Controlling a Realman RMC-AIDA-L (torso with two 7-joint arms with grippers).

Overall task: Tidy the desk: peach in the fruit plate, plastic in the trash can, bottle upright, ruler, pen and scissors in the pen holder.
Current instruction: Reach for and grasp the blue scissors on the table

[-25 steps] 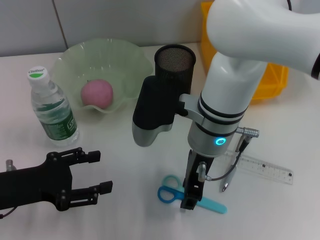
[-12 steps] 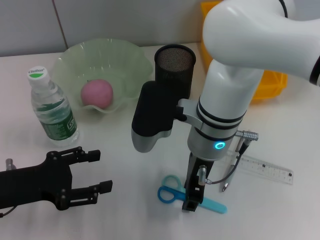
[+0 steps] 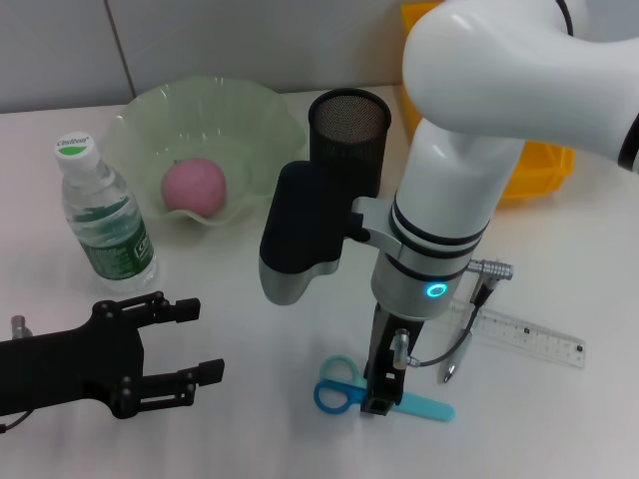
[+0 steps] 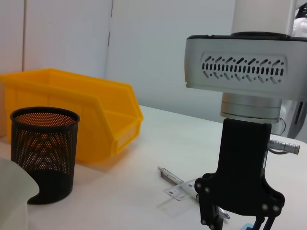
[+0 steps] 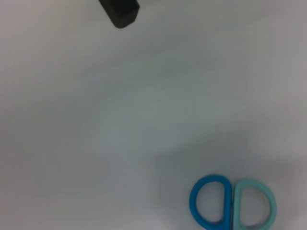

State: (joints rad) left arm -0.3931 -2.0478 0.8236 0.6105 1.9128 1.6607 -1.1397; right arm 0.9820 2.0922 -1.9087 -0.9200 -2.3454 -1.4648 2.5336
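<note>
The scissors (image 3: pixel 335 384), blue and teal handled, lie flat on the desk; their rings (image 5: pixel 232 206) show in the right wrist view. My right gripper (image 3: pixel 382 401) is closing right over their teal blade part, low at the desk. It also shows in the left wrist view (image 4: pixel 237 221). The pink peach (image 3: pixel 194 186) lies in the green fruit plate (image 3: pixel 255 110). The bottle (image 3: pixel 105 215) stands upright. Ruler (image 3: pixel 524 335) and pen (image 3: pixel 461 351) lie right of the right arm. The black mesh pen holder (image 3: pixel 348 128) is behind it. My left gripper (image 3: pixel 190 354) rests open at the front left. A plastic bottle and bin are in view.
A yellow bin (image 3: pixel 544 165) stands at the back right, also seen beside the pen holder (image 4: pixel 44 148) in the left wrist view (image 4: pixel 72 108). The right arm's forearm and wrist camera housing (image 3: pixel 298 239) hang in front of the pen holder.
My right gripper has been closing over the scissors, and their handles have shifted slightly toward the front. The left arm has not moved.
</note>
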